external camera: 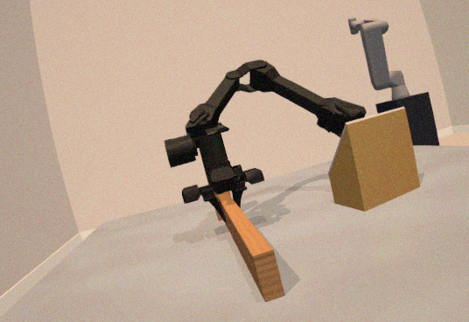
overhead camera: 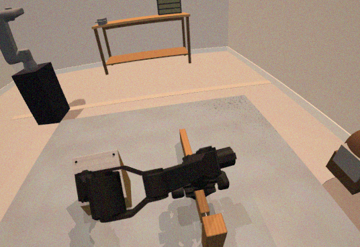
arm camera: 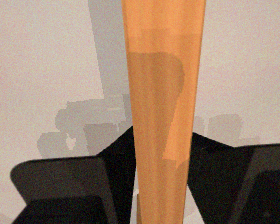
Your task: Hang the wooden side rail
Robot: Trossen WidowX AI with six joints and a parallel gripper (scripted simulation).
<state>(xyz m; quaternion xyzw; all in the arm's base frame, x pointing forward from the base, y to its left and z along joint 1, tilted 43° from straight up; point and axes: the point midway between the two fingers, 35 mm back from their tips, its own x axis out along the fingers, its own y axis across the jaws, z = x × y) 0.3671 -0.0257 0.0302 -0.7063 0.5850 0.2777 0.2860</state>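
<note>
The wooden side rail (overhead camera: 202,203) (external camera: 248,229) (arm camera: 162,95) runs through my gripper (overhead camera: 198,189) (external camera: 228,206) (arm camera: 151,128), which is shut on it partway along its length. In the top view, the rail's near end is close beside the headboard post (overhead camera: 214,225), with a narrow gap showing at the corner. The rail's far end is low, at or close to the table, in the exterior view; contact is hard to tell. A small part of the post (external camera: 220,216) shows behind the fingers there. The hooks, pins and slot cannot be made out.
A yellow-brown wedge-shaped block (overhead camera: 126,182) (external camera: 385,163) with a pale sloping face stands beside my arm's base. A grey robot arm on a black pedestal (overhead camera: 41,94) (external camera: 411,119) and a wooden workbench (overhead camera: 148,56) stand in the background. A brown and grey object (overhead camera: 347,165) is at the right.
</note>
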